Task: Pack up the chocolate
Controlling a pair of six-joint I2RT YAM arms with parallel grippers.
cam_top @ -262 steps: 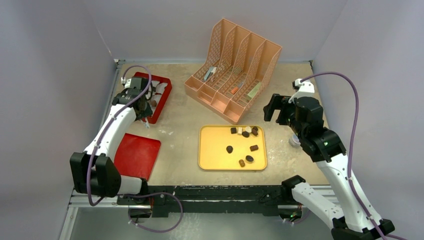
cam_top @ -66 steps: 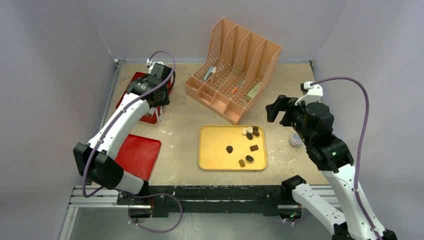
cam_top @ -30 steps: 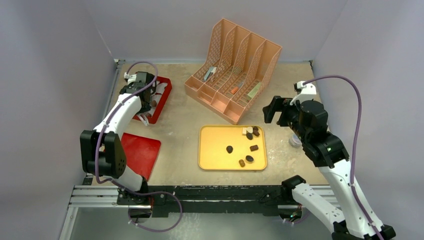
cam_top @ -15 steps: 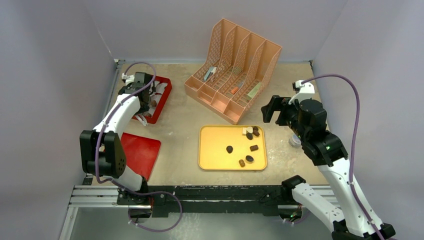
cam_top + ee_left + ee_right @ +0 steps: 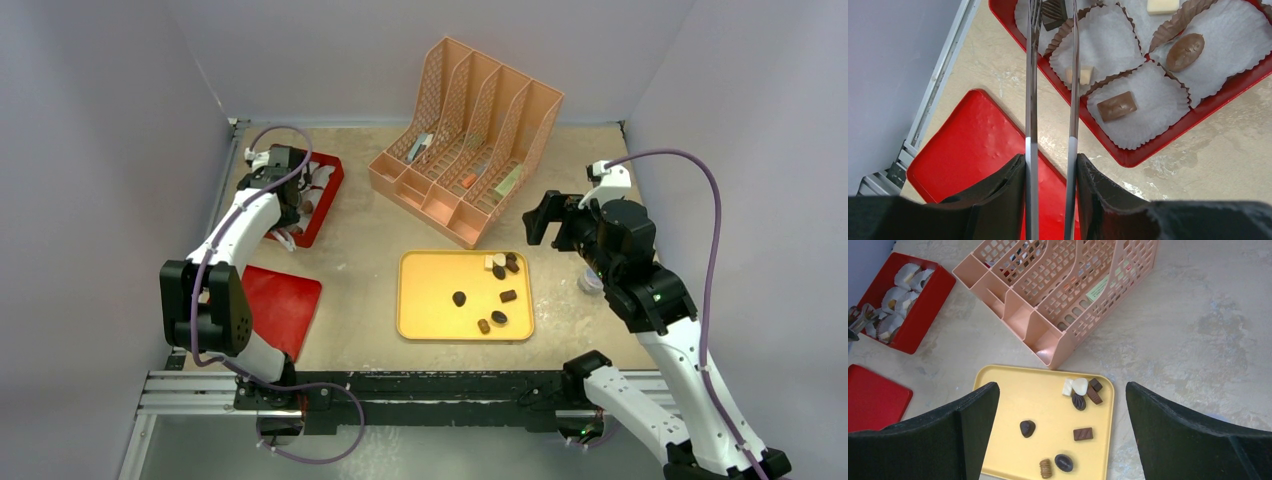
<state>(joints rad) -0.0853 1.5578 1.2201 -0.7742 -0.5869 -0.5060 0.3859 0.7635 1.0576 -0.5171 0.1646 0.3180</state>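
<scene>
Several chocolate pieces lie on the yellow tray (image 5: 430,300): a cluster at its far right (image 5: 503,264) and loose ones such as a dark piece (image 5: 459,298). My left gripper (image 5: 283,208) is shut on metal tongs (image 5: 1030,100), whose prongs are apart and hold nothing; a dark square chocolate (image 5: 1053,10) lies on a white liner in the red box (image 5: 1128,156). Other liners hold a caramel bar (image 5: 1117,106), a brown oval (image 5: 1185,51) and a cream square (image 5: 1079,76). My right gripper (image 5: 1060,390) is open and empty, high above the tray (image 5: 1008,405).
A pink mesh file organizer (image 5: 470,140) stands behind the tray. The red lid (image 5: 280,310) lies near the left arm's base. A small stack of white liners (image 5: 590,280) sits right of the tray, under my right arm.
The tray's far cluster has fewer pieces than at the start. My left arm shifted a little to the left over the box. In the last second almost nothing moved.
</scene>
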